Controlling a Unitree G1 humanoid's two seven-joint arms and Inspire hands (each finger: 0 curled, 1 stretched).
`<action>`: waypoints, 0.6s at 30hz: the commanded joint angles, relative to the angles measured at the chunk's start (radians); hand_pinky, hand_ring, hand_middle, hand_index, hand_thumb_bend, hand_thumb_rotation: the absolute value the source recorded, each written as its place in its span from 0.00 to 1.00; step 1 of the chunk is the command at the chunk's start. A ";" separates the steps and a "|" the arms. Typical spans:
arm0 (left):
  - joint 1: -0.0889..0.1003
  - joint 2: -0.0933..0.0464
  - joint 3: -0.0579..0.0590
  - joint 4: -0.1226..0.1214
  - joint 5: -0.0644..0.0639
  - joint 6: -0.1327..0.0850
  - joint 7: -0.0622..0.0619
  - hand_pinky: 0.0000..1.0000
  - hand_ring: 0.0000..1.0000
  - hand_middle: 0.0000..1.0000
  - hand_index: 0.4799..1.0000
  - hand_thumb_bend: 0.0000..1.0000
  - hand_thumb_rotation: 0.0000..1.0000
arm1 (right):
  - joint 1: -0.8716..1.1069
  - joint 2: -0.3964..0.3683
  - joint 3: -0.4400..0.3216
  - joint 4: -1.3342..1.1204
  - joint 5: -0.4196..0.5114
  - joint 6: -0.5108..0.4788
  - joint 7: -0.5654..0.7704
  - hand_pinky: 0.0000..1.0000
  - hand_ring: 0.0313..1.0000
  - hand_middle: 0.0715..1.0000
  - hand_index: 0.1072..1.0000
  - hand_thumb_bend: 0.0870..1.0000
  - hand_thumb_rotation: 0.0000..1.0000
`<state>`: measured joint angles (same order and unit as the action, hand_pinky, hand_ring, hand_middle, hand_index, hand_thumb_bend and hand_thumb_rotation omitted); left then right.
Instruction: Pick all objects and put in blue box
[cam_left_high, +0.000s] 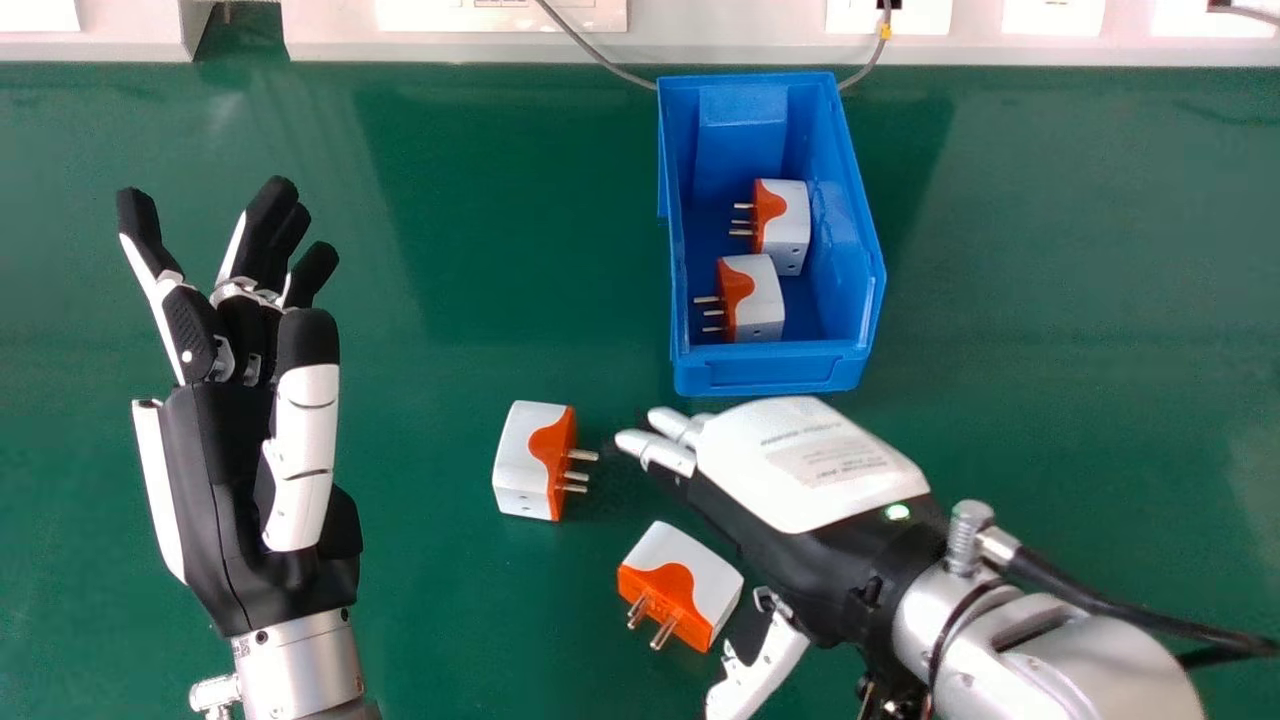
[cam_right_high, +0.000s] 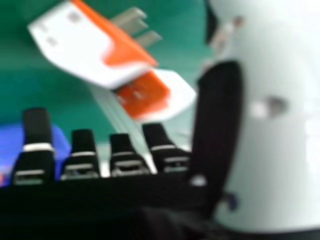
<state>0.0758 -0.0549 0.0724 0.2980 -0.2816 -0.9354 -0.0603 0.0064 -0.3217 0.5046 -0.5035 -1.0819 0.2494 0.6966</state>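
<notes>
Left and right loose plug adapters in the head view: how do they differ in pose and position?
The left adapter aims its prongs toward the view's right; the right adapter aims its own down and left. The left adapter lies nearer the blue box, the right adapter nearer the robot. Both are white and orange, out on the table.

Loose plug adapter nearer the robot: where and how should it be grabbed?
Best probably by its white body, with the right hand coming from the robot's right: the prongs point left and toward the robot, leaving the two sides beside them free for thumb and fingers.
</notes>
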 joint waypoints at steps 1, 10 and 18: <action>0.007 -0.052 -0.004 -0.019 0.007 -0.006 0.001 0.86 0.89 0.86 0.75 0.70 0.60 | -0.037 0.017 -0.003 0.037 0.023 -0.022 -0.028 0.72 0.92 0.95 0.88 0.81 0.16; 0.001 -0.053 -0.004 -0.019 0.006 -0.011 0.000 0.86 0.88 0.86 0.74 0.70 0.60 | -0.120 0.030 0.009 0.228 0.106 -0.090 -0.099 0.67 0.88 0.93 0.84 0.75 0.13; -0.013 -0.056 -0.002 -0.012 0.011 -0.013 0.007 0.86 0.88 0.87 0.74 0.71 0.60 | -0.157 0.039 0.023 0.400 0.108 -0.140 -0.288 0.44 0.60 0.71 0.67 0.56 0.01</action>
<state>0.0732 -0.0550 0.0721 0.2988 -0.2764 -0.9344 -0.0562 -0.1361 -0.2895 0.5260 -0.1278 -0.9819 0.1291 0.4558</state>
